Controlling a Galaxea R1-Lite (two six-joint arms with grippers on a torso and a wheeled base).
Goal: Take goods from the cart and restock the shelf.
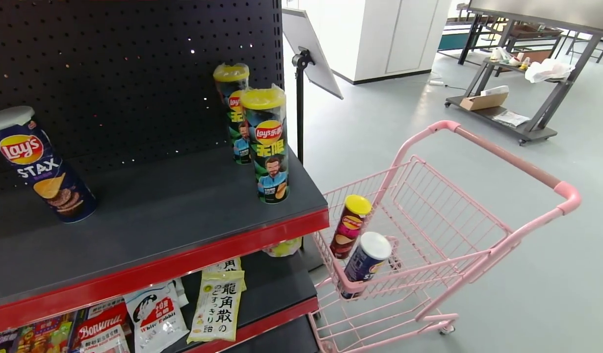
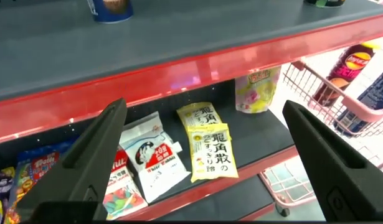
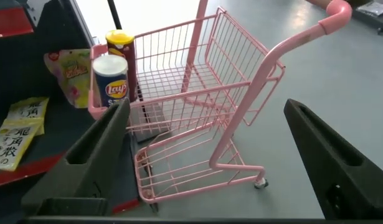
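Wide-spread and gripping nothing, the left claw (image 2: 203, 106) is hanging before the red front edge of the shelf (image 2: 179, 37), which is standing just beside the cart. Candy bags (image 2: 210, 155) on the shelf's lower level are showing between its fingers. The right claw (image 3: 207, 102) is likewise gaping fully, holding nothing, and is facing the pink wire cart (image 3: 266, 65) from somewhat above.

Judging by this layout, the step in hand is fetching a can from the cart. To do it well, the right claw should be coming down over the blue white-lidded crisp can (image 1: 366, 262), the nearer of the two to it. It should be closing on the tube's middle rather than its lid. Then it should be lifting straight up until the base is clearing the wire rim before swinging towards the shelf. Such a tube is probably going to handle as light and smooth, so a square, centred grip is what I am advising. A glancing finger risks toppling the neighbouring can.

The cart's upper basket is carrying two cans at the corner nearest the shelf: that blue one and a maroon yellow-lidded can (image 1: 348, 230) just beside it. Whether they are touching I cannot tell. The shelf's upper level is bearing three more. A dark yellow-lidded can (image 1: 269, 147) is standing at the end nearest the cart with its twin (image 1: 234, 113) behind it. A second blue can (image 1: 41, 166) is standing well away from the cart.
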